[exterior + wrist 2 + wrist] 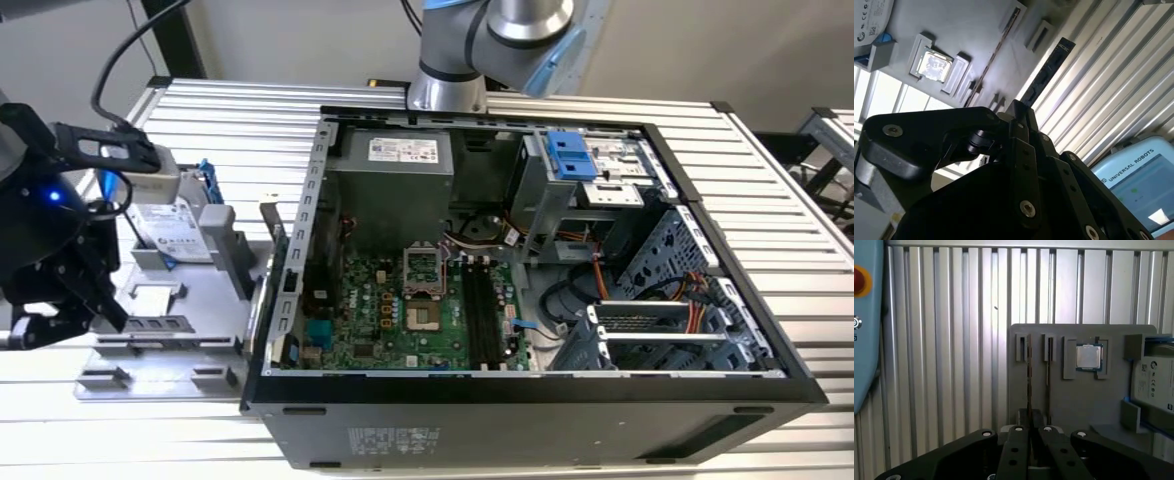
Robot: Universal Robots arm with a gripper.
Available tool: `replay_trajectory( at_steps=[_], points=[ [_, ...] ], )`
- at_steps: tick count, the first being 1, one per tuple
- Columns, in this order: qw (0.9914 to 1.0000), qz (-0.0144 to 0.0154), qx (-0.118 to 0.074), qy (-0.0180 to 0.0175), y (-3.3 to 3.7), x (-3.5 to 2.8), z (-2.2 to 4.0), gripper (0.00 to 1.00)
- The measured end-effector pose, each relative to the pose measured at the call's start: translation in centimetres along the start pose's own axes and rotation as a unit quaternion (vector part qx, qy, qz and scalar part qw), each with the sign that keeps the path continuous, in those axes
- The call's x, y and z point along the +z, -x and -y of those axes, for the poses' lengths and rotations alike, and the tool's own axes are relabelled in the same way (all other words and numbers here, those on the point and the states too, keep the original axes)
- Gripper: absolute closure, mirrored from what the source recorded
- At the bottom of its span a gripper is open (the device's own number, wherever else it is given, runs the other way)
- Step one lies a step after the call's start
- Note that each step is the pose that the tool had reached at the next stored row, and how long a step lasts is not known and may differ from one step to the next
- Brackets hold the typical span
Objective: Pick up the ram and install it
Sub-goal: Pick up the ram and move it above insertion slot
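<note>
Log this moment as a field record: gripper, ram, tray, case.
gripper: shut on the ram
ram: dark stick, one end in the gripper, at the grey tray
grey tray: holds a second stick, a square chip and a hard drive
case: open, to the exterior view's right of the tray; long black slots on the motherboard

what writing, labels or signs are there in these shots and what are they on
pendant casing: white brand lettering, not quoted.
hard drive label: print too small to read.
power supply sticker: too small.
case side sticker: blurred.
ram in the shut gripper: white marks at its end, unreadable.
</note>
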State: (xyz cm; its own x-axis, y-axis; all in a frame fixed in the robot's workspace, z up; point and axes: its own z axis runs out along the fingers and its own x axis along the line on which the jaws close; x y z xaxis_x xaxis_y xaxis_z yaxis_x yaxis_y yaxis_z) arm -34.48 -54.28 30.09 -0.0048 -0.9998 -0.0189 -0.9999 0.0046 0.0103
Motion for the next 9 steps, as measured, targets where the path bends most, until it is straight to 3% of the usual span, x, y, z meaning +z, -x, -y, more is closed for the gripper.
replay_trajectory(
  at_steps=[9],
  points=[
    [1.0, 0.0, 0.0, 0.0, 0.03, -1.31, -0.01, 1.0]
  ],
)
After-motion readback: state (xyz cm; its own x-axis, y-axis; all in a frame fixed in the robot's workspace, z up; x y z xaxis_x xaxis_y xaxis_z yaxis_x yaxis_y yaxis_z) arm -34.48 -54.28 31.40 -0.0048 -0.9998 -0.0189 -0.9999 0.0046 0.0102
